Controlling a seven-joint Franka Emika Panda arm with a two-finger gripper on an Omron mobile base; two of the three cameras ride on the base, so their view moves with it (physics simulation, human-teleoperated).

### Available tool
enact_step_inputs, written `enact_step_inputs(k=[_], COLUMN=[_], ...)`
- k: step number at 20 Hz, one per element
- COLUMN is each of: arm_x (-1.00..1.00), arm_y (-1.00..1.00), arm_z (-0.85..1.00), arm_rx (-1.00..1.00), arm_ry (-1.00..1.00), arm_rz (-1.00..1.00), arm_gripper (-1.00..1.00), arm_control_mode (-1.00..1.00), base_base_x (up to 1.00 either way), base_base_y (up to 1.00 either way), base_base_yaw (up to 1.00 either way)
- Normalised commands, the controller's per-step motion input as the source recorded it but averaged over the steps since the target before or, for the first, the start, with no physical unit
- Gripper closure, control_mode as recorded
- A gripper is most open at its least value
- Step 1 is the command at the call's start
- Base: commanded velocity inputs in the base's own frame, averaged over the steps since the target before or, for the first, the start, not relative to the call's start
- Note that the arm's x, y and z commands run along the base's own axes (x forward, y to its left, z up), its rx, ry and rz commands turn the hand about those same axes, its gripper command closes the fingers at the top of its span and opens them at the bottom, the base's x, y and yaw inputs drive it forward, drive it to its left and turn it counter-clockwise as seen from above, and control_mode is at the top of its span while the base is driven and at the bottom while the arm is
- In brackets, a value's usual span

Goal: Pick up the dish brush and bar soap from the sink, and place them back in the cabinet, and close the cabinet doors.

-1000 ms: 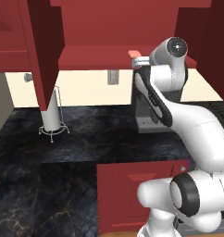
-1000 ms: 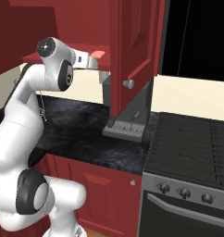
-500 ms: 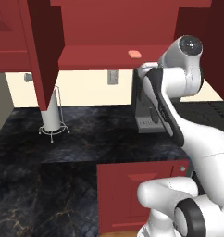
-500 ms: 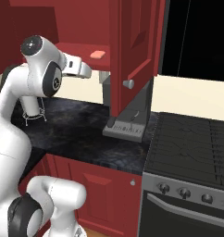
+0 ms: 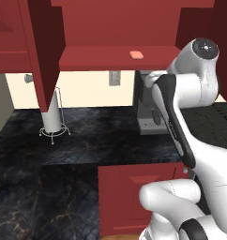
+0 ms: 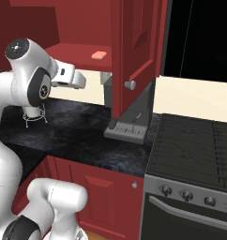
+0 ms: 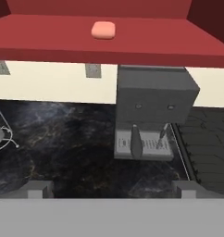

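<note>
The cabinet [image 5: 115, 28] is the biggest thing here, and its tall doors [image 6: 134, 51] hang wide open. One door sticks out near the white arm. If the arm swings fast, it could bump that door or its round knob [image 6: 130, 85]. The doors have not been shut yet, so that job is left to do.

Below, on the dark worktop [image 5: 96, 126], stands a grey coffee machine [image 7: 153, 111]. It sits right under the red shelf [image 7: 49, 39]. A low swing of the arm could knock it.

The claw [image 7: 111, 187] is spread wide apart and holds nothing. Just the tips of its two fingers peek up at the bottom of the hand view, so they are hard to make out.

The bar soap [image 7: 103, 30] lies flat on the shelf inside the cabinet, alone, well back from the front edge. It looks safely put away.

I cannot tell where the dish brush and the sink are. The brush is thin, so it may slip when grabbed.
</note>
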Motion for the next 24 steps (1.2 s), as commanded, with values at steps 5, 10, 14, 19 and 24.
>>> enact_step_inputs(k=[5, 10, 14, 19, 24], arm_x=[-0.59, -0.55, -0.44, -0.42, -0.12], arm_y=[0.0, 0.0, 0.0, 0.0, 0.0], arm_z=[-0.11, -0.13, -0.13, -0.11, 0.0], arm_rx=[0.0, 0.0, 0.0, 0.0, 0.0], arm_ry=[0.05, 0.04, 0.01, 0.0, 0.08], arm_rz=[0.0, 0.0, 0.0, 0.0, 0.0], arm_gripper=[-1.0, -1.0, -1.0, -1.0, -1.0], arm_control_mode=[-1.0, -1.0, -1.0, -1.0, -1.0], base_base_x=[0.0, 0.0, 0.0, 0.0, 0.0], base_base_y=[0.0, 0.0, 0.0, 0.0, 0.0], base_base_yaw=[0.0, 0.0, 0.0, 0.0, 0.0])
